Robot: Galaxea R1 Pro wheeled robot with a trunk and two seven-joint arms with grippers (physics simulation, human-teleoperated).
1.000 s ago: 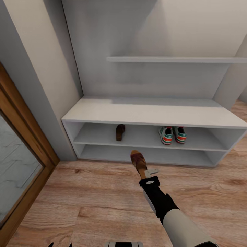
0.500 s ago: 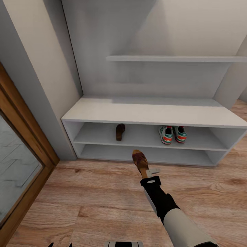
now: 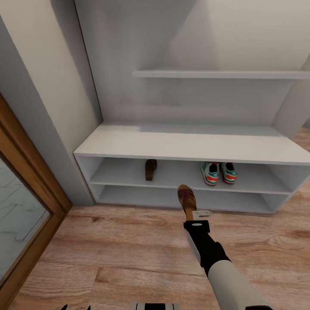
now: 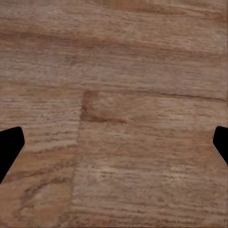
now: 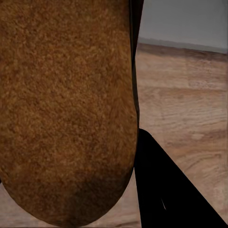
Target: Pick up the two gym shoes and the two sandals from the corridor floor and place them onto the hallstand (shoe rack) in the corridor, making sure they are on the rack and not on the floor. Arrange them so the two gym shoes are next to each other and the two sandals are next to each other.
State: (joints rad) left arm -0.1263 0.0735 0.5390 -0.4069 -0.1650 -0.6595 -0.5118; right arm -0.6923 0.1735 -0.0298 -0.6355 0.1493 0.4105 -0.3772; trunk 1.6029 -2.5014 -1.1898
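On the hallstand (image 3: 189,144) upper shelf, both gym shoes (image 3: 218,172) and one sandal (image 3: 150,168) are stowed; second sandal (image 3: 187,200) is gripped by the right gripper (image 3: 194,214) below, unplaced.

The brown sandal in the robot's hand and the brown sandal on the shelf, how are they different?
The dark brown strappy sandal held by the right gripper hangs in the air before the light grey shoe rack, while the dark brown sandal on the shelf rests on the rack's upper open shelf. The held one shows its crossed straps; the shelved one looks plain and dark. Both are brown and point toward the rack's back.
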